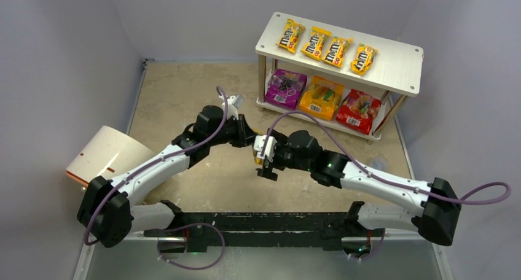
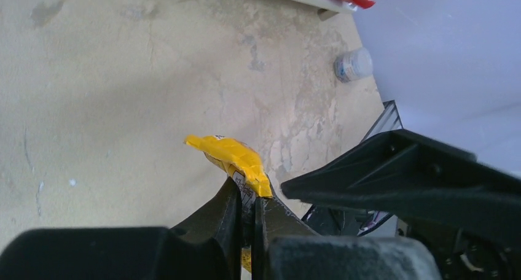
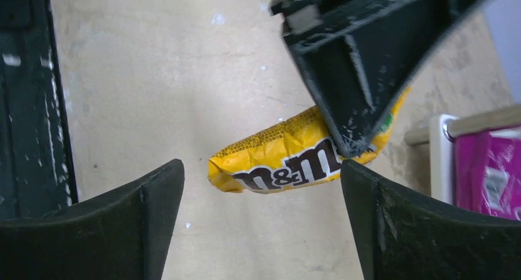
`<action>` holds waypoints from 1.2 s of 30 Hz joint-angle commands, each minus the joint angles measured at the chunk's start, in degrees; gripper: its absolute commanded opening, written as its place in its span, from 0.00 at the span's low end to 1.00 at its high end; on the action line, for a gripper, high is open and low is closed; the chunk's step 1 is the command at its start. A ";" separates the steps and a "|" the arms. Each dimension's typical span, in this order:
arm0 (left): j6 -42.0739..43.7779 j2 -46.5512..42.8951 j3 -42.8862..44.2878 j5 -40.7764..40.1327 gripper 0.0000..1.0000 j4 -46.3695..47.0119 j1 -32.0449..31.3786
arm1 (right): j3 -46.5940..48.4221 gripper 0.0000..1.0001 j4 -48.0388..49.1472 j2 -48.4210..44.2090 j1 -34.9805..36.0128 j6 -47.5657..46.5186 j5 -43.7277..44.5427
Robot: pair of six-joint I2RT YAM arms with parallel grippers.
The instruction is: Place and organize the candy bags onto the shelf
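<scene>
The left gripper (image 2: 252,197) is pinched tight on the 5th yellow M&M's packet (image 2: 236,160), its 2 fingers pressed together over one end so that the rest of the packet sticks out past the tips, slightly curled, over the tan table (image 1: 184,89). In the right wrist view the same packet (image 3: 276,163) lies crosswise in the gap of the right gripper (image 3: 261,169), whose jaws stand wide apart, one finger to each side and neither visibly touching the wrapper; the left gripper's dark finger (image 3: 356,65) comes in from above and clamps the packet's right end. From the top camera both grippers meet near the middle of the table, well short of the shelf (image 1: 393,65) at the back, right of centre. On its upper board lie 4 other yellow packets (image 1: 316,42) in a slanting row, and on the lower board the purple pouch (image 1: 285,88), orange pouch (image 1: 321,97) and red pouch (image 1: 358,111) sit side by side. A white-and-tan cylinder (image 1: 110,154) rests at the left edge.
</scene>
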 commanded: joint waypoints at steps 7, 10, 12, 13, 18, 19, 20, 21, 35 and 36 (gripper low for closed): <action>15.66 -7.49 -5.04 18.13 0.00 34.84 -0.03 | -9.77 0.99 8.28 -24.13 0.06 39.66 8.93; 16.39 -9.81 -6.78 27.02 0.00 43.87 -0.04 | -12.29 0.99 9.67 -32.54 0.01 40.96 3.24; 14.69 -10.47 -7.96 34.63 0.00 51.31 -0.12 | -15.30 0.99 13.43 -37.55 0.03 39.61 -0.23; 12.77 -10.57 -8.61 37.70 0.00 57.24 -0.05 | -16.63 0.99 14.59 -39.62 0.01 37.94 -1.34; 5.73 -11.40 -10.72 44.86 0.00 71.19 -0.22 | -21.56 0.99 20.98 -43.77 0.06 32.10 -5.09; 5.19 -11.75 -10.81 45.43 0.00 72.02 -0.20 | -21.47 0.99 21.52 -43.32 0.00 30.99 -6.37; 5.09 -12.28 -10.71 45.36 0.00 72.09 -0.17 | -21.26 0.99 22.10 -42.60 0.06 30.64 -6.93; 5.22 -12.90 -10.54 44.48 0.00 71.02 -0.15 | -20.70 0.99 22.23 -41.55 -0.01 29.89 -6.92; -14.37 -11.55 18.44 -19.56 0.00 -11.98 -0.06 | -23.26 0.99 61.47 -13.44 0.15 -14.84 10.82; -16.48 -11.05 19.35 -21.20 0.00 -14.18 -0.12 | -23.77 0.99 65.25 -11.95 0.23 -17.00 11.08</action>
